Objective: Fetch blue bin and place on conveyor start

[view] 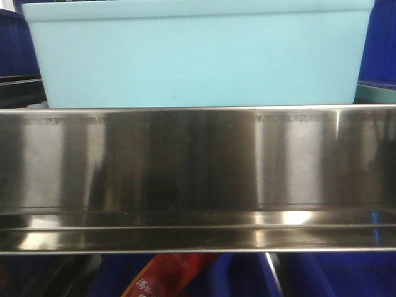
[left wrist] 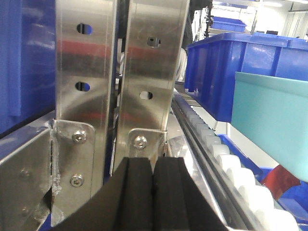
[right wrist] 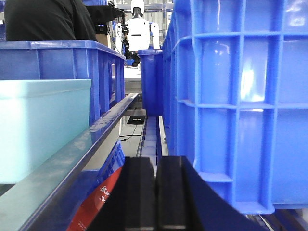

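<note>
We were at the fetching step: the blue bin [view: 198, 55] sat on the stainless shelf [view: 198, 161], just behind its tall front lip, and neither arm had hold of it. The left gripper [left wrist: 153, 190] had its black pads pressed together on nothing and pointed at two steel uprights [left wrist: 84, 72], with the bin off to its right beyond a row of white rollers [left wrist: 236, 175]. The right gripper [right wrist: 156, 192] was likewise closed and empty, the bin to its left and a ribbed crate [right wrist: 240, 106] close on its right. By our judgement, the next move called for opening both grippers, bringing one to each end of the bin, catching it at the thin rim, and lifting it high enough to clear the front lip before drawing it out. Crowding was the trouble. A dark blue crate [left wrist: 226, 72] stood close behind the bin, the uprights hemmed in the left arm, and the ribbed crate left the right arm little room. A red packet [view: 167, 278] lay on the level below. The conveyor start showed in none of our views, so we could not tell where it lay.
</note>
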